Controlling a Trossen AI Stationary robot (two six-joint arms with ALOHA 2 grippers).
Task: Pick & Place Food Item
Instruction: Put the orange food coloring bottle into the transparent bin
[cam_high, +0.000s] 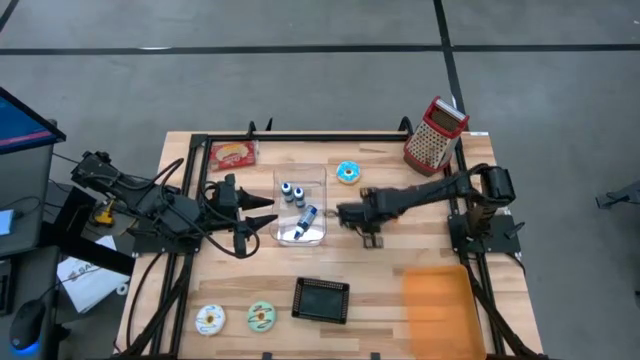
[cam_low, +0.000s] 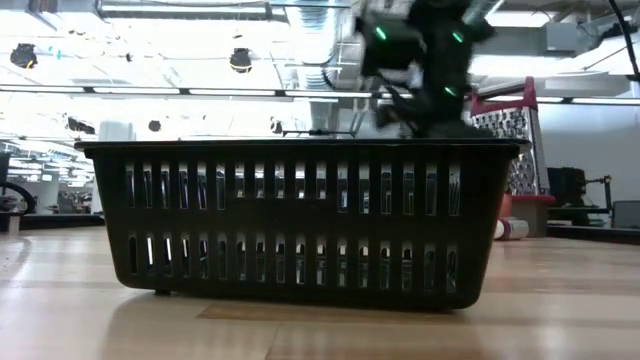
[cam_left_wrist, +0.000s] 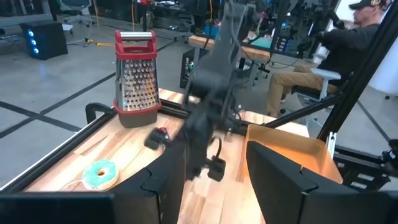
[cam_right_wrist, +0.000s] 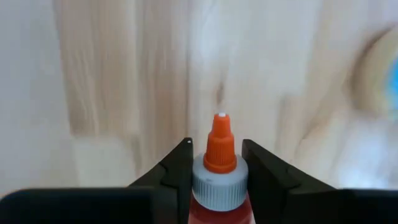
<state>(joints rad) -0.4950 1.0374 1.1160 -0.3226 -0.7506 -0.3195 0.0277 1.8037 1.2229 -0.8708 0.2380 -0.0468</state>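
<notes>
- Closest to the right wrist camera: right gripper (cam_right_wrist: 219, 177) closed on a small bottle (cam_right_wrist: 219, 186) with red contents, grey collar and orange nozzle, one finger pressed to each side of the collar.
- Long axis of the bottle in line with the fingers, nozzle pointing forward past the fingertips toward the wooden table (cam_right_wrist: 124, 74) beyond.
- From overhead: right gripper (cam_high: 349, 214) at mid-table, just beside the clear tray (cam_high: 318, 178); bottle itself too small to pick out there.
- Inside the clear tray: several small blue-capped bottles (cam_high: 295, 193), probably the group this one belongs with or came from.
- Across the tray: left gripper (cam_high: 262, 215), fingers spread apart with nothing between them, facing the right arm.
- Nearer the table's front edge: black basket (cam_high: 321, 299), well apart from both grippers.
- Judged from the layout: right arm already carrying the item, so placement falls to it; destination unclear, tray much closer than basket.
- Farther off: blue-iced donut (cam_high: 348, 172), then red-handled grater (cam_high: 435, 133) at the far right corner.
</notes>
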